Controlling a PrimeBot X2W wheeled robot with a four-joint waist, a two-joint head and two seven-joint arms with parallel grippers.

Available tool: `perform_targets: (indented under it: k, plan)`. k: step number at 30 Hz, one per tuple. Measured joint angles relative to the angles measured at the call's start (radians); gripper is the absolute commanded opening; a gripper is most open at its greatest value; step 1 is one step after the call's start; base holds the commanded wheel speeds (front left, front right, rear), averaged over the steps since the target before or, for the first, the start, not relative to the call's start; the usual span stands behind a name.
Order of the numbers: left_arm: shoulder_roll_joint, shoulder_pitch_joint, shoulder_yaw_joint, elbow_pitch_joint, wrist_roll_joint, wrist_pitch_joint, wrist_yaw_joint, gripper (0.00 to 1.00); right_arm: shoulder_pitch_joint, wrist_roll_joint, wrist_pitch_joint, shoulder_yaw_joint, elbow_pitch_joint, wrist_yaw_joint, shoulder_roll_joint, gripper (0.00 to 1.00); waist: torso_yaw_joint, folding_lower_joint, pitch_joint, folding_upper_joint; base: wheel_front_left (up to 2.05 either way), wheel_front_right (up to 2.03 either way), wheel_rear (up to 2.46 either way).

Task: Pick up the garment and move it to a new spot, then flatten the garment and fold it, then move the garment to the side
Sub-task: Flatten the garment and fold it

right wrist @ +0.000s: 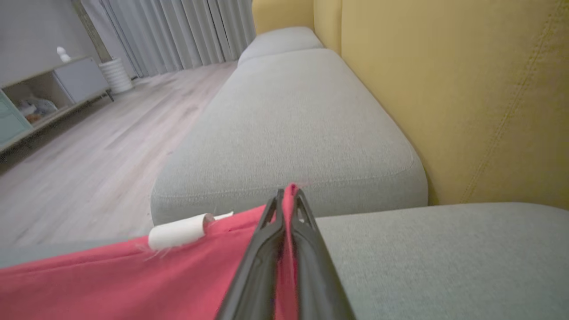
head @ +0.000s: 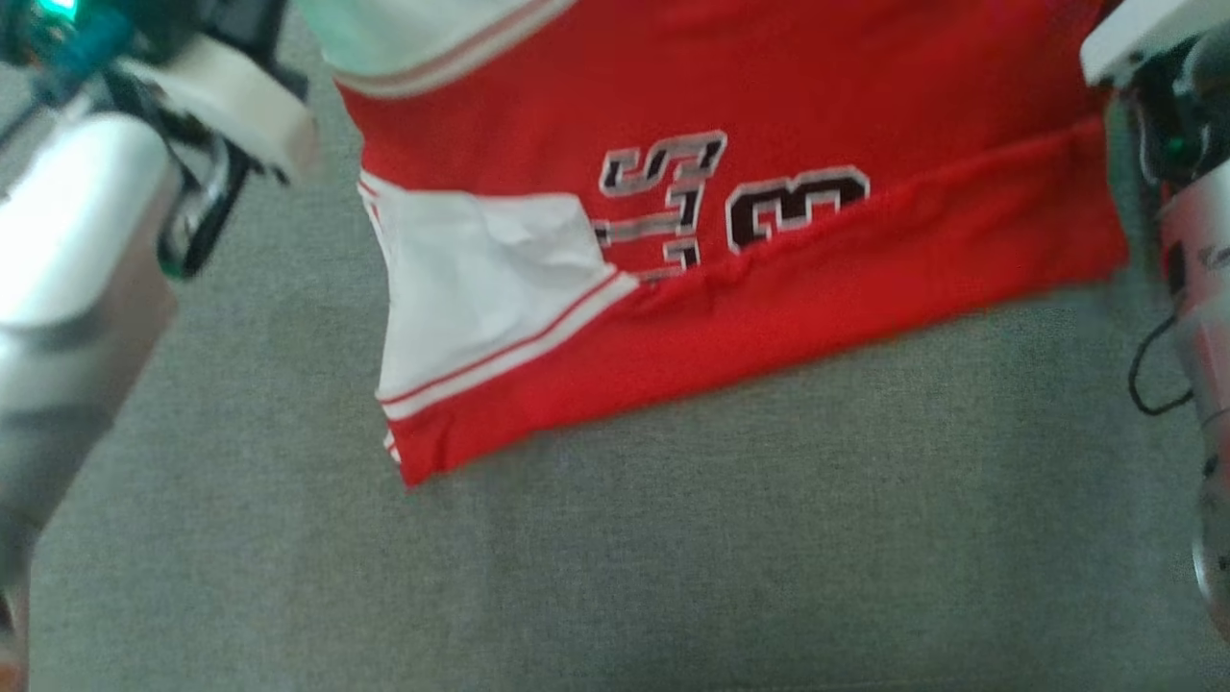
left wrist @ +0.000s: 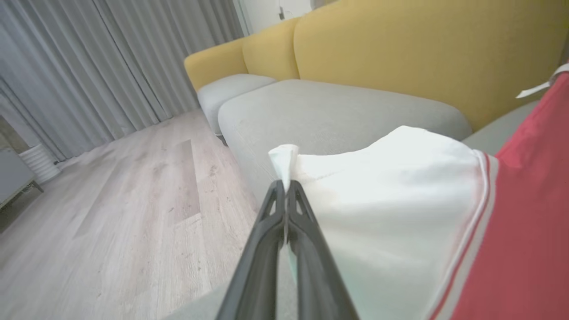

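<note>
The garment (head: 769, 250) is a red jersey with white sleeves, red-and-white trim and black-and-grey lettering. It hangs across the upper half of the head view, its lower hem draping onto the grey sofa seat (head: 673, 538). My left gripper (left wrist: 285, 189) is shut on the edge of the white sleeve (left wrist: 391, 200). My right gripper (right wrist: 288, 198) is shut on a pinch of the red fabric (right wrist: 133, 280), beside a rolled white label (right wrist: 178, 235). In the head view, the pale left forearm (head: 77, 269) sits at the left edge and the right arm (head: 1192, 240) at the right edge.
Yellow sofa backrests (right wrist: 466, 89) rise behind the grey seat cushions (right wrist: 293, 124). A pale wooden floor (left wrist: 111, 213) lies beyond the seat, with grey curtains (left wrist: 89, 62) behind it. A low cabinet (right wrist: 49, 93) and a white ribbed bin (right wrist: 116, 73) stand by the wall.
</note>
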Motion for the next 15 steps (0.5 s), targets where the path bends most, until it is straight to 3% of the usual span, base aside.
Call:
perform_targets:
  k: [8, 15]
  plan:
    - [-0.071, -0.106, -0.002, 0.187, 0.036, -0.077, -0.043, 0.00, -0.038, 0.022, -0.054, -0.015, 0.071, 0.000, 0.008, 0.00, 0.000, 0.0000, 0.012, 0.0000, 0.00, 0.00, 0.00]
    - [-0.109, -0.068, -0.052, 0.243, 0.045, -0.102, -0.084, 0.00, -0.017, 0.064, -0.042, 0.063, 0.105, 0.000, -0.012, 0.00, 0.024, 0.0000, -0.014, 0.0000, 0.00, 0.00, 0.00]
